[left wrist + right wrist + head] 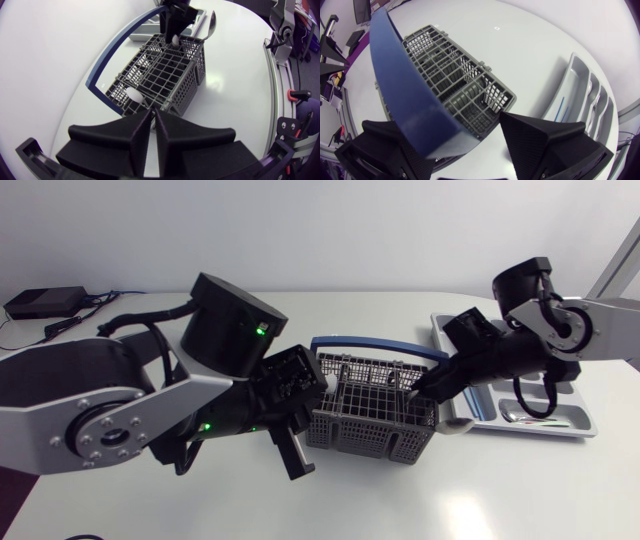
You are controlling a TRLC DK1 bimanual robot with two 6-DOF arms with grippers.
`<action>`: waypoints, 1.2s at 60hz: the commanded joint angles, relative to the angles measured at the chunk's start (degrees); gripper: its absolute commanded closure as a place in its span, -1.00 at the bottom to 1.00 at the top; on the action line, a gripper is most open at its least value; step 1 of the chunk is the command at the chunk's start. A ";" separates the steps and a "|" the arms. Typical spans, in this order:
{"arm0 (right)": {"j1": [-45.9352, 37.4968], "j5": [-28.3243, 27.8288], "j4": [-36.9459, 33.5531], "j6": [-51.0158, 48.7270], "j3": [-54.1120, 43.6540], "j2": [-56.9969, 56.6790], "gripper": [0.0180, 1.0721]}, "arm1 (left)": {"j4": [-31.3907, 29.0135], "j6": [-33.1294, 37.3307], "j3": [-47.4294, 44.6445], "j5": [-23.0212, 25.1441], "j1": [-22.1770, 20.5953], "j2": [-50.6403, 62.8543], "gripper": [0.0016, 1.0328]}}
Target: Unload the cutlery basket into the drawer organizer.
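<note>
Cutlery basket at the centre of the surface, drawer organizer at its 3 o'clock. Right gripper, fingers apart, beside the blue handle; left gripper, fingers together, grips nothing. A snagged handle could tip the basket.

Cutlery basket was grey plastic lattice, matt. Its handle was blue plastic, smooth, slightly glossy. Drawer organizer was pale grey plastic, smooth, a little shiny. Spoon was polished metal, mirror-bright. Left gripper and right gripper looked matt black plastic, finely ribbed. Worktop was white, smooth, soft sheen.
</note>
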 commanded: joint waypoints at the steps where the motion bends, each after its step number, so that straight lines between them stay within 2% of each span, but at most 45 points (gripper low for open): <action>1: 2.49 1.21 0.91 2.14 2.18 3.46 -0.41 | 0.44 1.14 -1.78 -0.11 0.71 -1.26 0.71; 12: 2.76 1.21 1.18 1.79 4.03 4.86 -0.42 | 0.79 1.49 -2.75 -0.02 1.68 -1.61 0.71; 17: 2.32 1.21 1.00 1.35 3.41 2.14 -0.65 | 0.97 1.75 -2.66 0.07 2.03 -1.61 0.71; 20: 2.05 1.21 0.82 0.99 2.88 0.20 -0.71 | 1.23 1.75 -2.49 0.07 2.12 -1.52 0.71; 39: -2.52 -1.87 -2.78 -0.76 -0.90 -12.89 -0.72 | 2.38 1.49 -1.61 0.15 1.77 0.24 0.71; 42: -4.01 -2.83 -3.22 -1.11 -1.34 -14.12 -0.61 | 2.38 1.49 -1.61 0.24 1.68 0.24 0.71; 47: -8.14 -5.21 -4.19 -2.17 -2.39 -15.44 -0.08 | 2.29 1.49 -1.61 0.24 1.68 0.24 0.71; 57: -11.57 -6.35 -3.83 -3.58 -4.06 -13.33 0.71 | 2.29 1.49 -1.52 0.24 1.59 0.24 0.71; 58: -11.66 -6.26 -3.66 -3.58 -4.15 -12.37 0.85 | 2.29 1.49 -1.52 0.24 1.59 0.24 0.71; 72: -8.23 -6.00 -0.41 -0.85 -4.32 -4.28 0.89 | 2.11 1.49 -1.34 0.15 1.50 0.24 0.71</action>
